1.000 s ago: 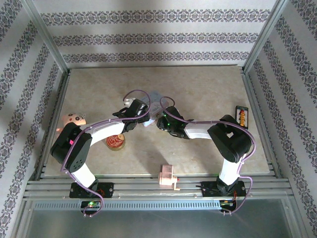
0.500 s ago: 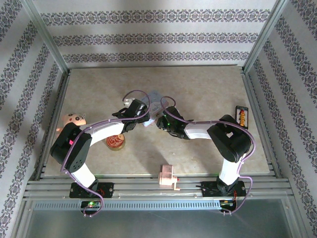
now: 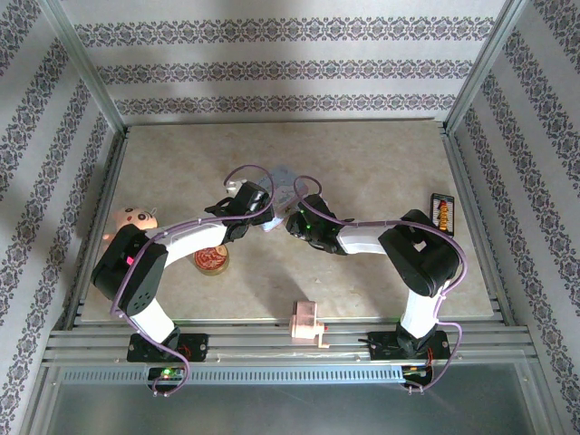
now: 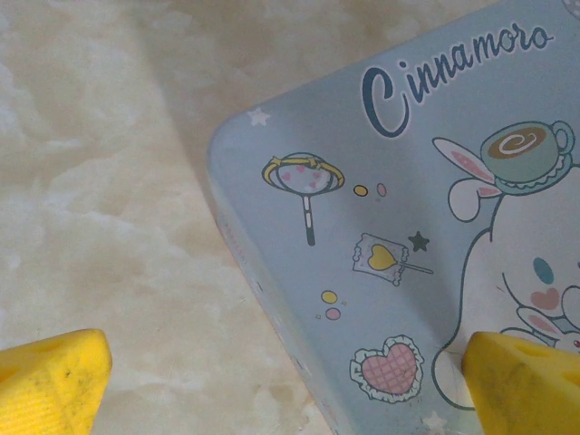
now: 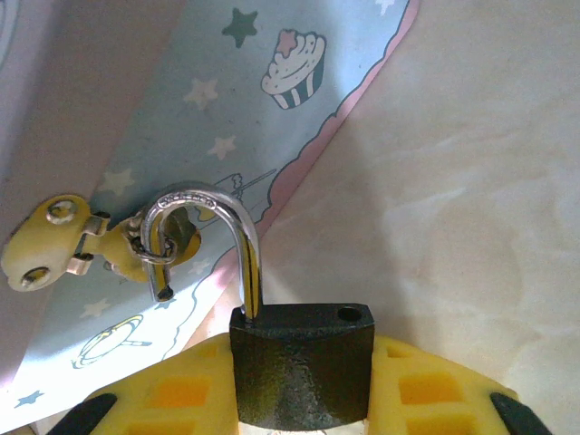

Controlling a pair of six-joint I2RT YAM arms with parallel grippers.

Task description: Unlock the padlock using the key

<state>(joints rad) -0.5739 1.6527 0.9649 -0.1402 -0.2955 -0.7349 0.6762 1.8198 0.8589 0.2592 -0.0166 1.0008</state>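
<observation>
- One pale blue tin (image 4: 408, 227) noted on bench (image 4: 100, 181), lid on, contents hidden.
- Found left gripper (image 4: 290, 390) spread wide over tin's corner.
- Found right gripper (image 5: 304, 403) pinching padlock (image 5: 299, 362) body at tin's edge; shackle (image 5: 243, 236) end out of its hole, small ring (image 5: 156, 246) hooked on.

I work in a robot test cell, a lab rig rather than any home: my left arm (image 3: 186, 240) and right arm (image 3: 367, 241) are bolted to metal rails (image 3: 245, 340) at the near edge of a marble-look bench (image 3: 381, 154), bare aluminium posts (image 3: 83, 68) frame it, patterned wallpaper panels (image 3: 272, 63) stand in for walls, and purple cables (image 3: 249, 168) loop along both arms
</observation>
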